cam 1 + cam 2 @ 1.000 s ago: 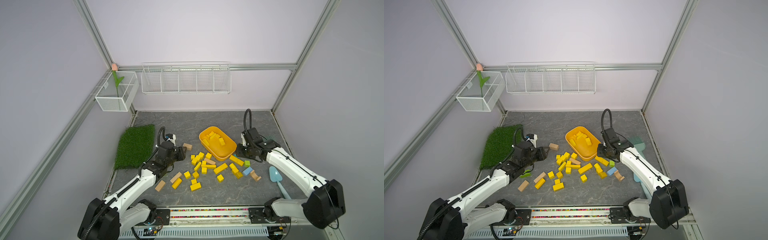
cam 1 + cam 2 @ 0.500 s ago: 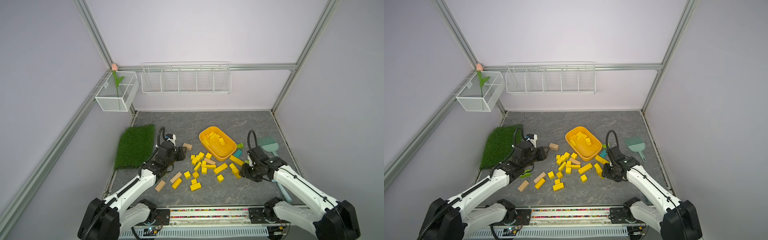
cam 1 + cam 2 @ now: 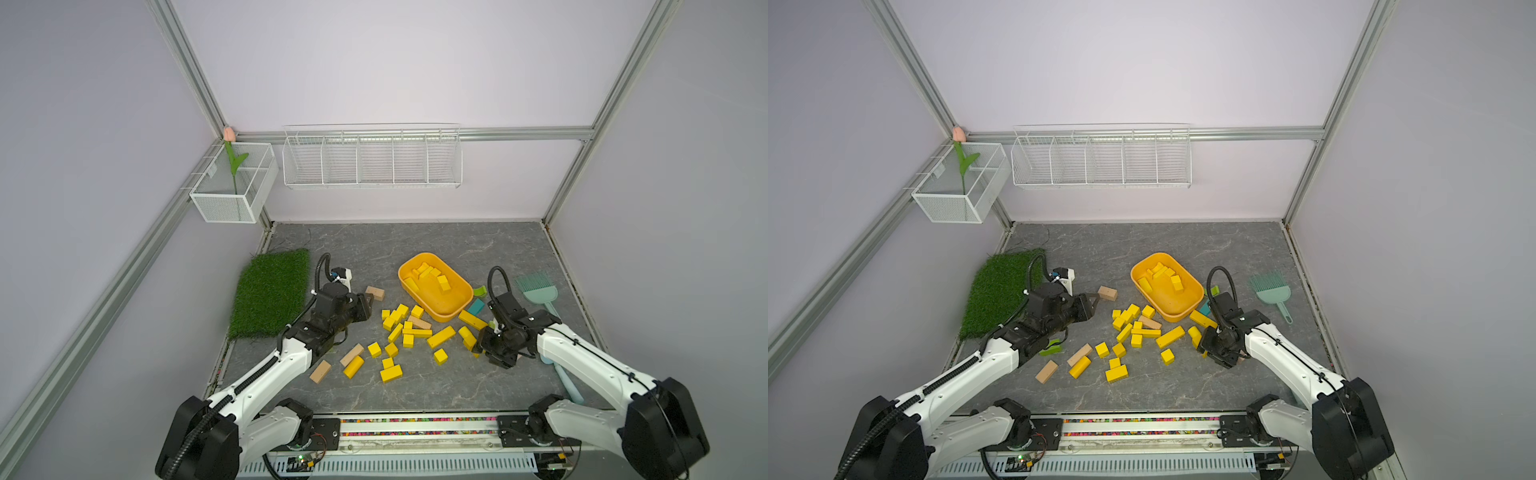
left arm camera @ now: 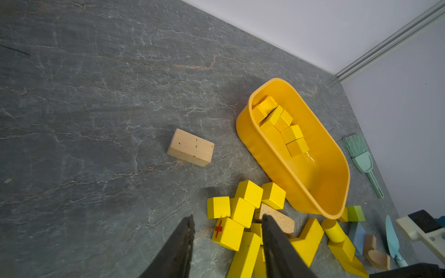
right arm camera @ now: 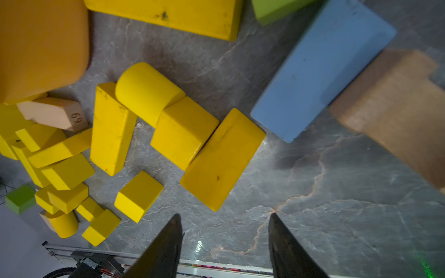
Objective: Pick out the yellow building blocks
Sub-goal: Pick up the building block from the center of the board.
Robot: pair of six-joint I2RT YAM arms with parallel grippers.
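The yellow blocks mostly lie scattered on the tabletop on the robot side of the tub. Several more lie inside the tub at its far end. A long bar lies flat just short of the tub, with its long axis slanting toward the tub's right end. A cylinder lies on its side, touching neighbouring yellow blocks.

The left tool is to the left of the tub. Its jaws are moderately apart and hold nothing, and the tips stand just short of the nearest yellow blocks. A tan block lies apart, left of the tub.

The right tool is off the tub's right end, toward the robot. Its jaws are about half spread with nothing between them, over bare tabletop, near a blue block.
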